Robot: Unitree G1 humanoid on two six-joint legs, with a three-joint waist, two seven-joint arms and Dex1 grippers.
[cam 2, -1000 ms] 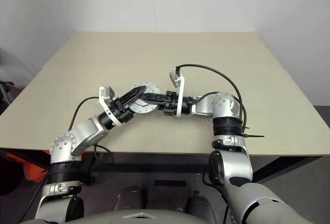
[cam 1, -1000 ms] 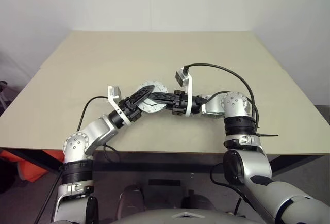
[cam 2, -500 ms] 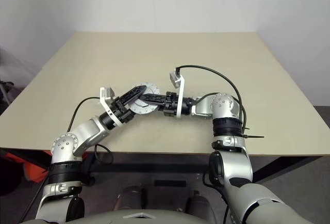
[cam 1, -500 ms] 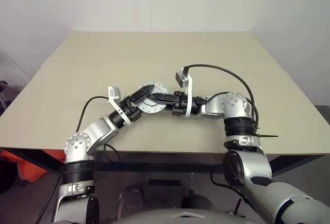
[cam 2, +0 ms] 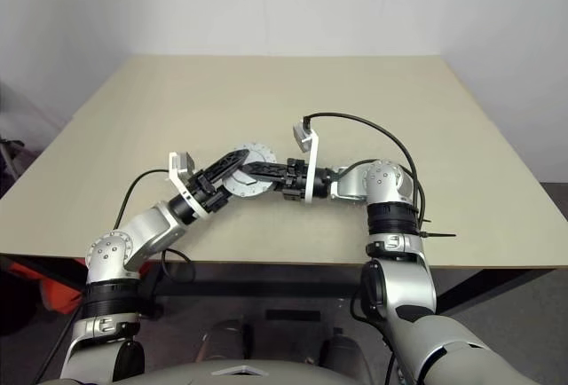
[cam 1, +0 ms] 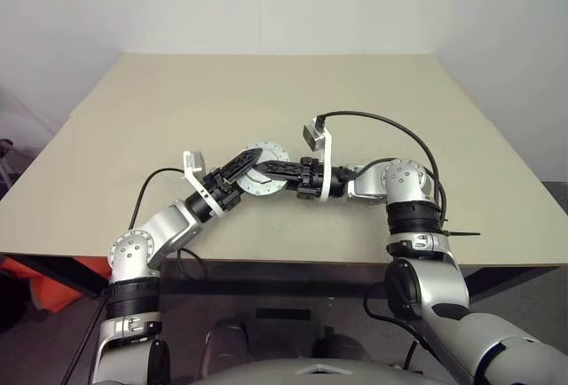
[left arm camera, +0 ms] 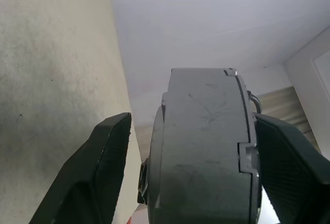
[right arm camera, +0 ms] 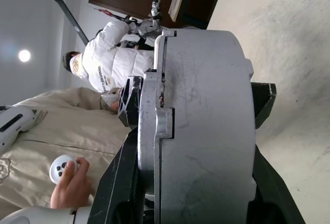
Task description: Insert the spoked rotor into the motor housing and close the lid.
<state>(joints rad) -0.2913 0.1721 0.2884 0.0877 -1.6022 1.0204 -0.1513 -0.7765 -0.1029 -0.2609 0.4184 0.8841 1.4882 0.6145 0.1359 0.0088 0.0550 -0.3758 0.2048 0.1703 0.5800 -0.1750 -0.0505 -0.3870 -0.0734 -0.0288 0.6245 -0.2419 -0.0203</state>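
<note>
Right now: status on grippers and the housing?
Right gripper clamped on motor housing, held above the table. Left gripper open, fingers straddling the housing without touching. Lid looks seated. Nothing in the way.

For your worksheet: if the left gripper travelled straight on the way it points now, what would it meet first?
Most likely the motor housing: it stands edge-on between the left gripper fingers, gripped by the right gripper. Depth is unclear.

Grey round motor housing (cam 1: 264,169) with lid (right arm camera: 154,131) on, edge-up above the table.
</note>
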